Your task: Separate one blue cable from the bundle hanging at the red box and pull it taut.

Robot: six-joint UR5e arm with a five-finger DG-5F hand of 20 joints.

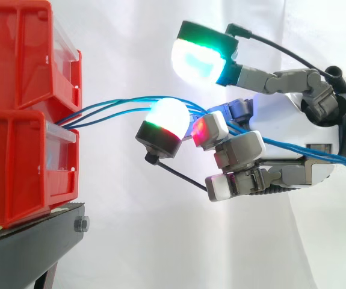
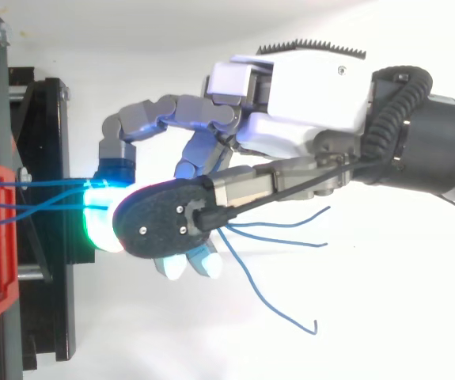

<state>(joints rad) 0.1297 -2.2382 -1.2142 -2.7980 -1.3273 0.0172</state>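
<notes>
Thin blue cables (image 1: 103, 109) leave as a bundle between two stacked red plastic bins (image 1: 22, 144) at the black metal stand's (image 1: 28, 247) front edge. The hand's (image 1: 284, 114) curled fingers hook around them. Top view: wavy loose ends (image 2: 290, 242) trail below the palm.

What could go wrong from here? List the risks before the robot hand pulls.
1. Several blue cables run together through the robot hand, so a pull would likely tension the bundle, not one cable.
2. Their loose ends trail free behind the robot hand; cables may slide through rather than go taut.
3. The cables leave between the red boxes; a hard pull might shift the boxes.
</notes>
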